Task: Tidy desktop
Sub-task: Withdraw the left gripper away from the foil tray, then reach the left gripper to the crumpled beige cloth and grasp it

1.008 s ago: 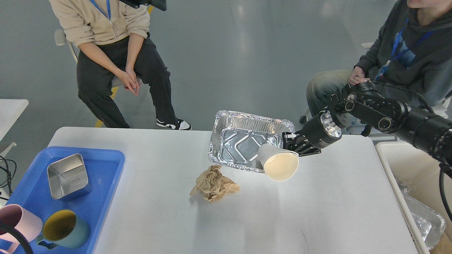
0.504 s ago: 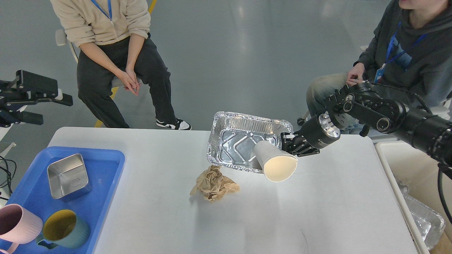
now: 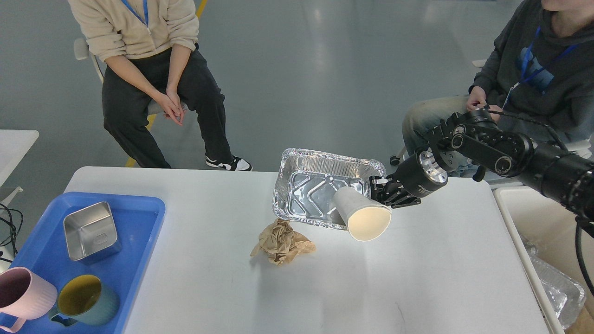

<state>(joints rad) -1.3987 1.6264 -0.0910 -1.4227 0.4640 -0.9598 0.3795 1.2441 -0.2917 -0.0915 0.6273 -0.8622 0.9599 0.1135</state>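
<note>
Gripping a tilted paper cup (image 3: 363,216) near its rim, the right gripper (image 3: 383,191) holds it over the desktop (image 3: 417,278) together with the foil tray (image 3: 320,192). Keeping the squeeze gentle should avoid crushing it. The tray appears empty; the blue tray (image 3: 134,260) holds a steel box (image 3: 91,230) and two mugs (image 3: 86,300).

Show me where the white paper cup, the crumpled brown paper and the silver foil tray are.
white paper cup (image 3: 359,214), head view, on its side wall.
crumpled brown paper (image 3: 281,241), head view, on its middle.
silver foil tray (image 3: 310,195), head view, on its bare floor.
</note>
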